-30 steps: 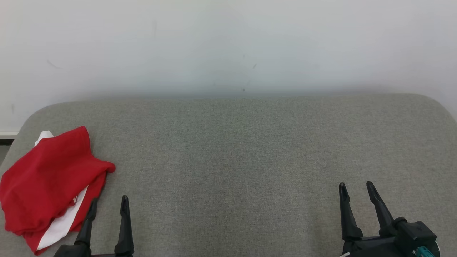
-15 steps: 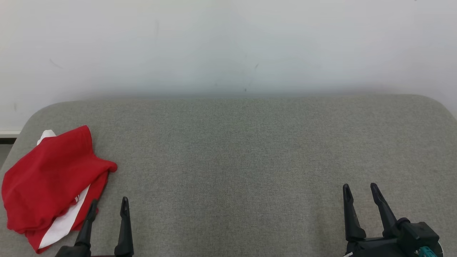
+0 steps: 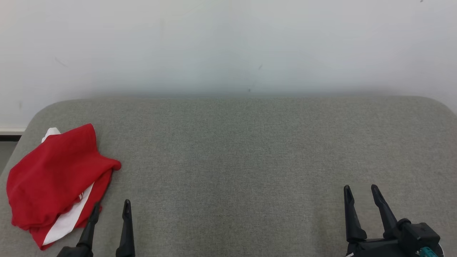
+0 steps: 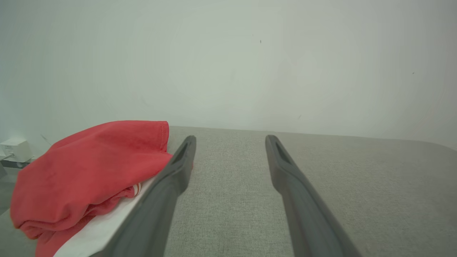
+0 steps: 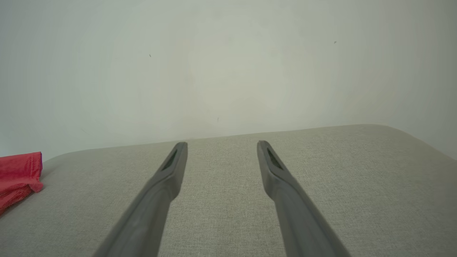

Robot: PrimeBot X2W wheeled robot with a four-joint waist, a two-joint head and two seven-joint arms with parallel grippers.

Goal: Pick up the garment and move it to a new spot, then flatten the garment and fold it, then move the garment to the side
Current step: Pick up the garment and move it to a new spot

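The garment (image 3: 53, 178) is a red piece with white trim, lying in a loose folded heap at the left end of the grey padded surface (image 3: 242, 150). In the left wrist view the garment (image 4: 89, 167) lies just left of my fingers. My left gripper (image 3: 111, 206) is open at the lower left, its left fingertip at the garment's near right edge, nothing between the fingers. At the lower right my right gripper (image 3: 360, 188) is open and empty, far from the cloth. The right wrist view catches the garment (image 5: 18, 171) at its far left edge.
A pale wall (image 3: 228, 46) rises right behind the padded surface. The surface's rounded left edge (image 3: 21, 142) lies close to the garment. A small white box (image 4: 12, 150) sits beyond that edge in the left wrist view.
The whole head view has shifted slightly right and tilted, so the camera moved. The garment has not changed shape and both grippers stay open.
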